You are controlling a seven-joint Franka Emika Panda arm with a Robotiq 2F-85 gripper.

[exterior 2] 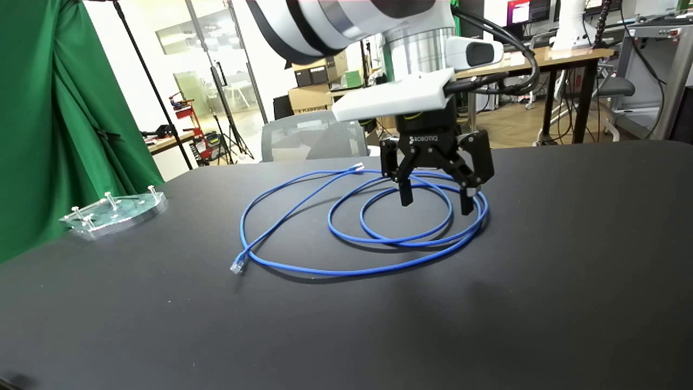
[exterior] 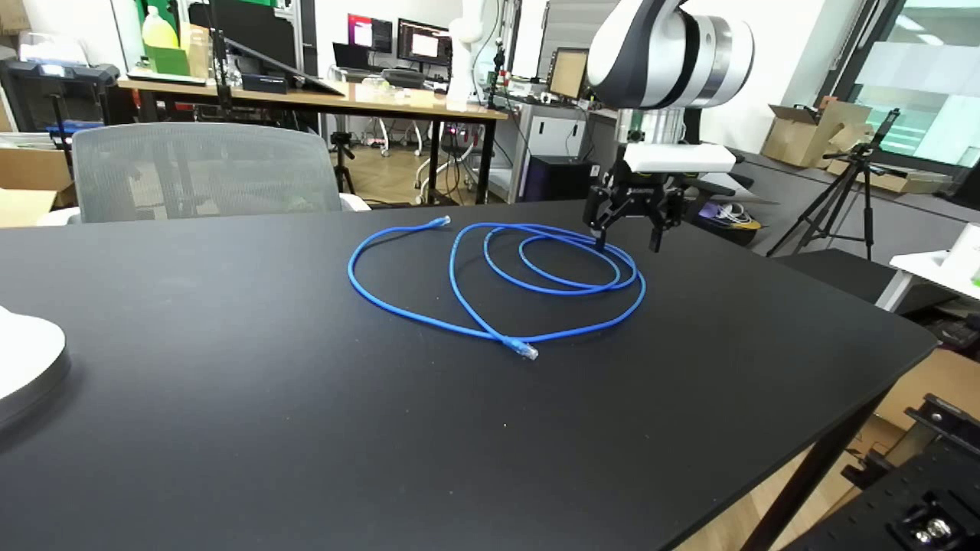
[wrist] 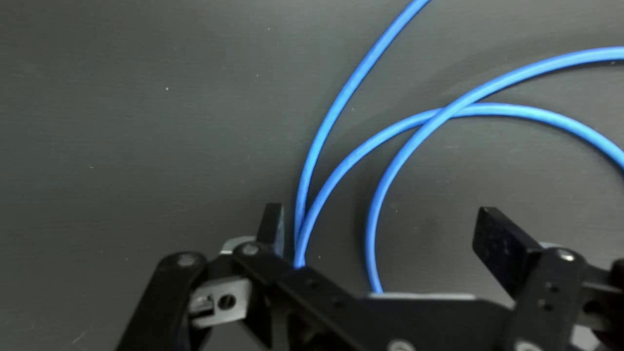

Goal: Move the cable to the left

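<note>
The bright-blue cable (exterior: 563,334) lies on the black table in loose overlapping loops, in both exterior views (exterior 2: 346,272). One pale connector tip (exterior: 528,351) points toward the camera in an exterior view; the other tip (exterior: 444,221) lies at the far side. My gripper (exterior: 628,243) points down over the coiled end of the cable, fingers apart, also in an exterior view (exterior 2: 437,205). In the wrist view, cable strands (wrist: 370,239) run between the open fingers (wrist: 382,214), closer to the left finger. The fingers hold nothing. The gripper body hides the strands' lower part.
A clear plate with upright bolts (exterior 2: 116,214) lies at the table's edge by a green curtain (exterior 2: 54,124). A white round-edged object (exterior: 31,360) stands at the left in an exterior view. A grey mesh chair (exterior: 207,172) stands behind the black table (exterior: 306,428).
</note>
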